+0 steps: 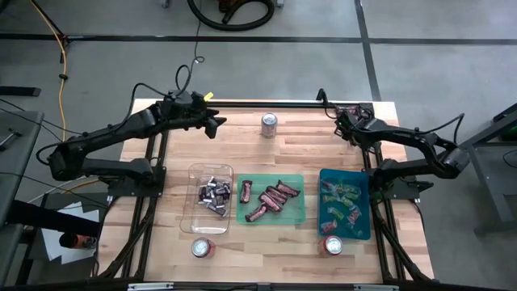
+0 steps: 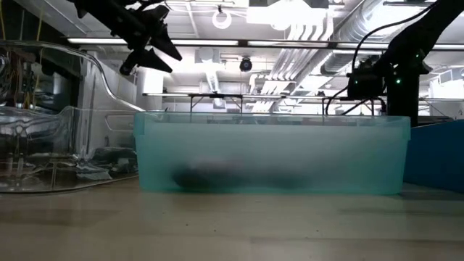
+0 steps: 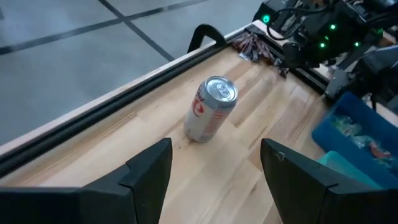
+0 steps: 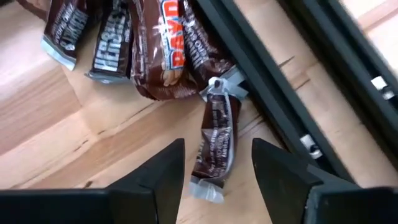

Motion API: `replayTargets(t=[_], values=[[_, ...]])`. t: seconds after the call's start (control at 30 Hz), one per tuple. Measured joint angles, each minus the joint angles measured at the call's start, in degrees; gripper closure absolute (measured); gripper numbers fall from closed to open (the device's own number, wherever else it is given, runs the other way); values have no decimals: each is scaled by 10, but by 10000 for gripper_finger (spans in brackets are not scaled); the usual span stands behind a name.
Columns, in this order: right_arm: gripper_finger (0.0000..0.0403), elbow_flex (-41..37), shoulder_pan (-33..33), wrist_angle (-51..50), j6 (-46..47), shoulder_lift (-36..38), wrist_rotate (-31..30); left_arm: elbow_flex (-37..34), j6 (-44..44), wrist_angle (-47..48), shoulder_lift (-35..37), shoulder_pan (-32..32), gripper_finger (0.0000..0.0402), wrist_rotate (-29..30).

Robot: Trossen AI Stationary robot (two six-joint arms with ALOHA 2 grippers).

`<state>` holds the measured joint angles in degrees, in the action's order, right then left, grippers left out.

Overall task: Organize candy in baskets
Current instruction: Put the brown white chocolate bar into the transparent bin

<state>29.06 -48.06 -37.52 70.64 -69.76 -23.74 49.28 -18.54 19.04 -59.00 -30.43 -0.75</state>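
Three baskets stand in a row near the table's front: a clear one [image 1: 210, 196] with dark and silver candy, a green one [image 1: 271, 199] with maroon-brown candy, and a teal-blue one [image 1: 345, 202] with green and pink candy. Loose maroon-brown candy [image 4: 124, 43] lies in a pile at the far right corner [image 1: 353, 109]. My right gripper [image 4: 217, 149] points down there, open, with its fingers on either side of one maroon-brown candy [image 4: 214, 134] that lies flat on the wood, apart from both fingers. My left gripper [image 3: 214, 152] hangs open above the far left of the table [image 1: 216, 123].
A silver and red can [image 3: 210, 109] stands at the far middle of the table, ahead of my left gripper. Two more cans [image 1: 202, 247] [image 1: 332, 246] stand near the front edge. A black rail [image 1: 266, 103] runs along the far edge, right beside the candy pile.
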Motion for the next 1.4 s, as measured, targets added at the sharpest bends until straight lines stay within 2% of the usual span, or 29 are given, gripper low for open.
replayTargets(t=[0.37,0.47,0.6,0.63,0.8,0.93,1.03,1.17,1.3,1.4], values=[[233,1,-7,26,10,-78,21,0,11,0,-7,0,170,2],[274,2,-4,30,-14,-80,27,0,12,0,-7,0,170,14],[371,2,18,27,-54,-62,39,0,12,0,-7,0,170,32],[384,0,28,26,-63,-52,45,0,12,0,-7,0,170,35],[384,0,95,77,-127,13,44,0,12,-1,-7,0,170,42],[395,0,176,214,-249,60,78,0,12,-10,-7,0,170,42],[390,0,232,371,-341,81,137,0,12,-35,-7,0,170,33],[390,0,289,602,-430,79,202,0,7,-98,-7,2,170,-13],[390,1,322,762,-462,67,210,0,-4,-187,-19,12,170,-72],[390,6,334,811,-458,61,210,0,-23,-271,-36,26,170,-102]])
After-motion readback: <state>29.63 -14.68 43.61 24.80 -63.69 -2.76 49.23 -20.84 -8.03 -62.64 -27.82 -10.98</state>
